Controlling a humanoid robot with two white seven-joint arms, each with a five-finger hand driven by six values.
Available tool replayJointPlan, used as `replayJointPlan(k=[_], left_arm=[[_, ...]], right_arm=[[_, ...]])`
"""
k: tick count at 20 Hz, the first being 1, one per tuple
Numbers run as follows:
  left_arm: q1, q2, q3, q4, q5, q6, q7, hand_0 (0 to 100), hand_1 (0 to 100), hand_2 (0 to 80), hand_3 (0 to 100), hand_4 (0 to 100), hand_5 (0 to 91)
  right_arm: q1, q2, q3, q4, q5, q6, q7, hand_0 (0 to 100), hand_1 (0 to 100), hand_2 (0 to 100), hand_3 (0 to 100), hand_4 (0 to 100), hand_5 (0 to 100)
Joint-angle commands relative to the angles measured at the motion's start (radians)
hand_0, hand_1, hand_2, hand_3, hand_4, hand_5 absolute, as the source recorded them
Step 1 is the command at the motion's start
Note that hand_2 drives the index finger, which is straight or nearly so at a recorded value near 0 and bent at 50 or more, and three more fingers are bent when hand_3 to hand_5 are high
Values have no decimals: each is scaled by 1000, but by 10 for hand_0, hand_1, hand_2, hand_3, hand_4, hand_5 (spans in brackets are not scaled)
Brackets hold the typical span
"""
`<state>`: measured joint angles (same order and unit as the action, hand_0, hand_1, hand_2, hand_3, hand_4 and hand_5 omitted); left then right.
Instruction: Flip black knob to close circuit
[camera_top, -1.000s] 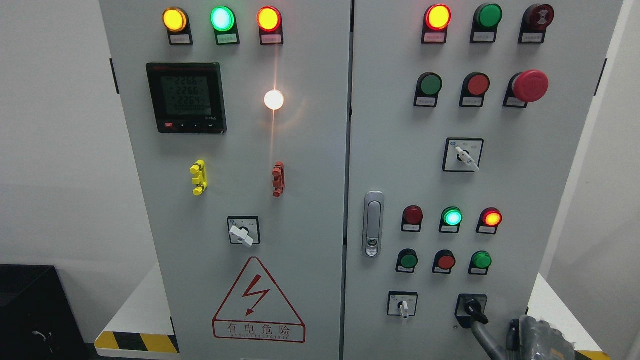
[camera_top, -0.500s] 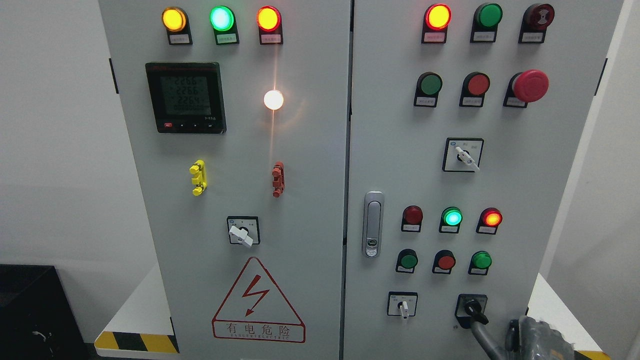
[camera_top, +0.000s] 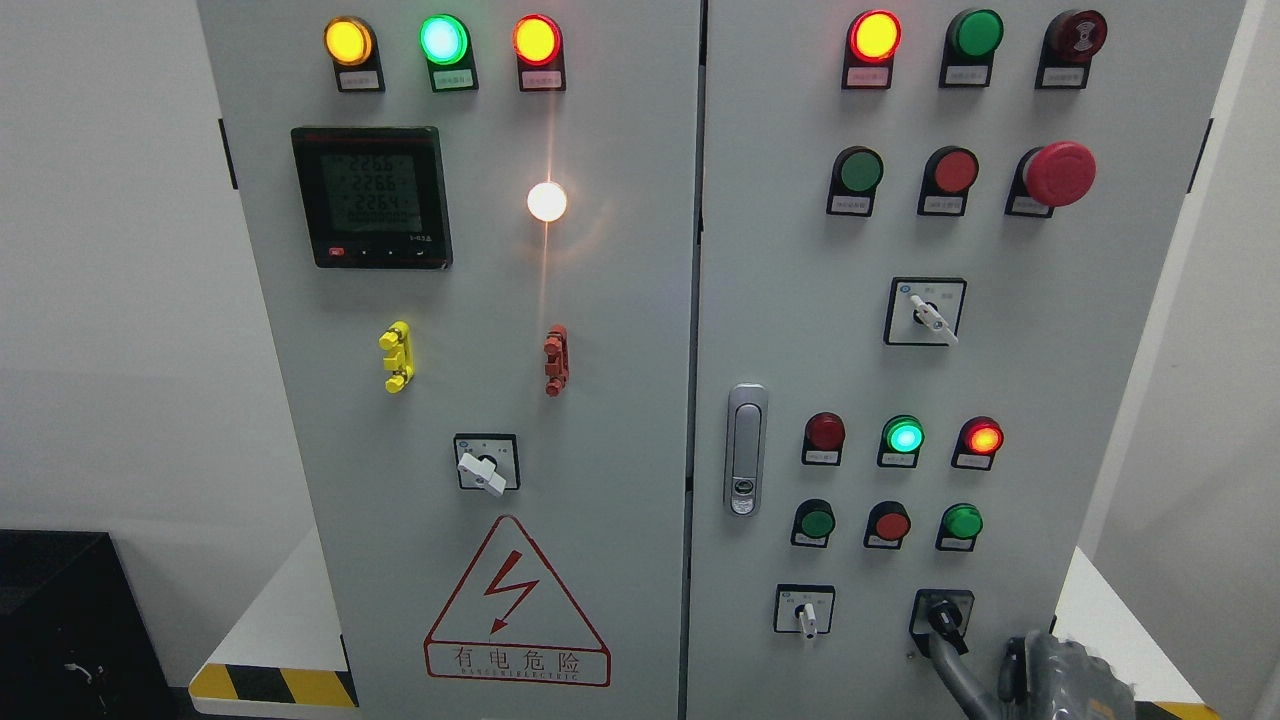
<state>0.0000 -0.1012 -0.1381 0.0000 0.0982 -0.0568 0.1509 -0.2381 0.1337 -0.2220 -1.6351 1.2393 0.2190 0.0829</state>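
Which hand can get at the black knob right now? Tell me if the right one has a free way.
Probably yes, the right hand. It sits at the lower right, just beside the black knob, one of its fingers reaching up under the knob. Nothing stands between them. The left hand is out of view.

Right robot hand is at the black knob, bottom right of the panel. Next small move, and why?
Probably a small wrist rotation to turn the black knob. One finger of the right robot hand already reaches up to the knob's lower end, and the knob sits tilted rather than upright. Whether the finger has a firm hold on it is unclear, so go slowly and watch that the knob follows.
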Motion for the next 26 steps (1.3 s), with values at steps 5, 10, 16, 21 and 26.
replayJointPlan(k=[5,10,16,21,26], left_arm=[[23,0,0,-29,0,0,-1,120,556,0,0,0,0],[23,0,0,-29,0,0,-1,120,556,0,0,0,0],[23,0,0,-29,0,0,-1,120,556,0,0,0,0],[21,0,0,-29,0,0,-1,120,556,0,0,0,0],[21,0,0,-29,0,0,-1,120,556,0,0,0,0]], right_arm=[[14,0,62,-3,-1,-21,-17,0,0,912,1000,996,1000],[36,0,62,-20,-1,-44,-44,0,0,882,1000,988,1000],[60,0,66,-38,-29,-90,-46,0,0,723,971,878,848],[86,0,76,-57,-109,-156,-55,0,11,585,863,794,702],[135,0,98,-103,-185,-191,-101,0,35,527,821,758,667]])
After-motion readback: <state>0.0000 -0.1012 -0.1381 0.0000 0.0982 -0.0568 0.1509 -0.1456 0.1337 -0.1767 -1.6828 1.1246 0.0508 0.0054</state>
